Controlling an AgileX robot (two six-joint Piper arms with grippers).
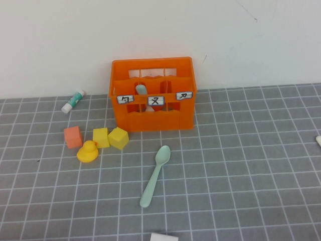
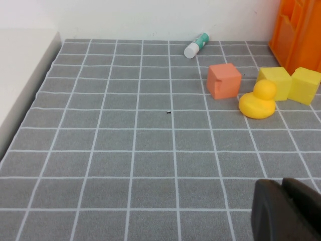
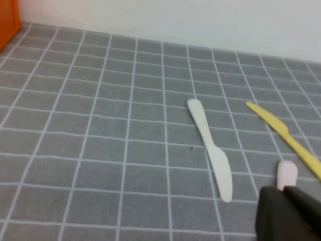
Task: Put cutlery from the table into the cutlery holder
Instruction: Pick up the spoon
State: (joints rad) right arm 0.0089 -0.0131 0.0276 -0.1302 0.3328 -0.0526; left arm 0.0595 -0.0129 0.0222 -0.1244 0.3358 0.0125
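1. A flat grey worktop (image 1: 241,165) marked with thin white grid lines carries everything; neither arm shows in the high view.
2. A bright orange plastic crate with slotted sides and three white labels, the cutlery holder (image 1: 153,118), stands upright at the back by the wall. A pale grey piece (image 1: 141,89) already stands in one compartment, probably cutlery sorted there.
3. A pale mint-green plastic spoon (image 1: 155,175) lies flat in front of the crate, bowl towards it, well apart from both hands and free to pick up.
4. The left hand (image 2: 288,211) shows only as a dark corner in its wrist view; it is shut and empty. Ahead of it sit a salmon cube (image 2: 224,80), a glossy yellow duck (image 2: 257,99), two yellow blocks (image 2: 293,84) and a white-and-green tube (image 2: 195,45).
5. The right hand (image 3: 291,213) is equally obscured; it too is shut and empty. Just ahead lie a smooth white plastic knife (image 3: 210,149), a yellow knife (image 3: 286,138) and a pink piece (image 3: 287,173).
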